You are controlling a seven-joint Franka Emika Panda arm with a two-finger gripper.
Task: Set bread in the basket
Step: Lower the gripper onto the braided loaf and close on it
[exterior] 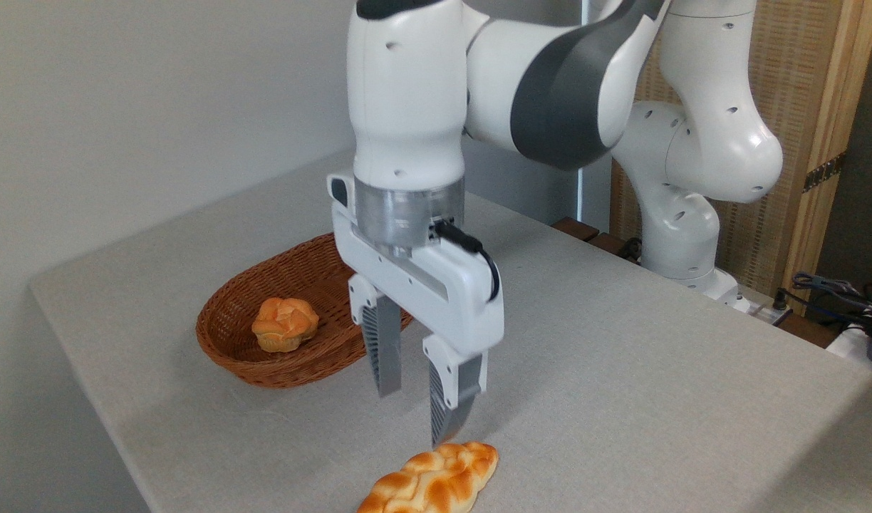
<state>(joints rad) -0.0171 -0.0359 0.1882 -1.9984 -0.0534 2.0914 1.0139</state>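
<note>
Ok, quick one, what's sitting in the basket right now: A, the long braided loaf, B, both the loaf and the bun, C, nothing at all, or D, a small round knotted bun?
D: only the small knotted bun lies inside the basket, while the braided loaf is on the table near the front edge, below the open gripper.

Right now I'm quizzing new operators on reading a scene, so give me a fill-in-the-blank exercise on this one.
1. The small round bun lies inside the ____.
2. The braided bread lies on the ____, outside the basket.
3. The gripper hangs just above the bread with its jaws ____.

Missing words: basket; table; open
</note>
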